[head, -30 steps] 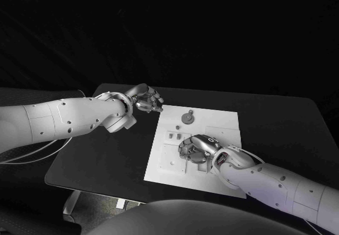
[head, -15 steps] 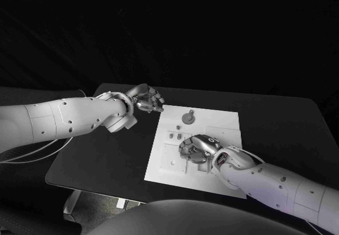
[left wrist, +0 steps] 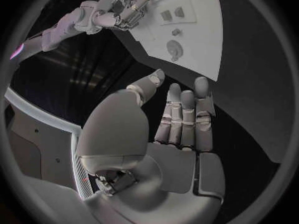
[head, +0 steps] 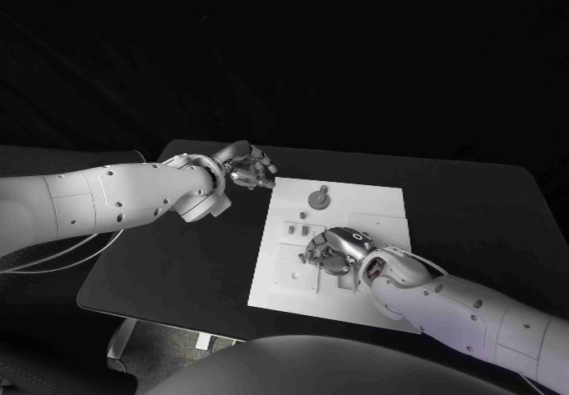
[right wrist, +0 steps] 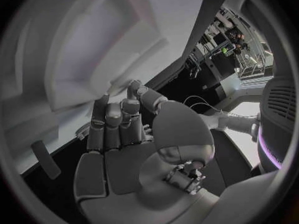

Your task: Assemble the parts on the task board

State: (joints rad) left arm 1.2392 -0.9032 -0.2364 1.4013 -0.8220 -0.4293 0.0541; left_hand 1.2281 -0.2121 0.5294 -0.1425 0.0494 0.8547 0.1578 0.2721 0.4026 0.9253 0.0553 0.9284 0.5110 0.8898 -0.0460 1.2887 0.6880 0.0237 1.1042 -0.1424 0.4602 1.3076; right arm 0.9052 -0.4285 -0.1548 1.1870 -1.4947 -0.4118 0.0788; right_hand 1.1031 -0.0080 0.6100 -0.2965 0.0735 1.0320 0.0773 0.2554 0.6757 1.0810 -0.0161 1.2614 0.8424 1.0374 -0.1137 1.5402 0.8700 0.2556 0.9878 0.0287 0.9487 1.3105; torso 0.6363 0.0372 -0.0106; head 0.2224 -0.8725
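The white task board (head: 356, 210) lies mid-table. A round grey part (head: 318, 197) sits near its far edge, also seen as the round part (left wrist: 175, 49) from the left wrist. Small grey parts (head: 294, 219) lie in the board's left half. My right hand (head: 333, 249) is bent down over the board's middle, its fingertips (right wrist: 101, 106) above the white surface, palm empty; what lies under them is hidden. My left hand (head: 244, 169) hovers off the board's far left corner, its fingers (left wrist: 186, 112) straight and apart from the thumb, holding nothing.
The black table (head: 178, 263) has bare room left of the board and a strip at the right (head: 474, 214). Its near edge runs close below the board. Recesses and a dark slot (right wrist: 47, 159) mark the board beside my right hand.
My right hand has edged slightly right over the board, and the board looks nudged the same way. The left hand has stayed put.
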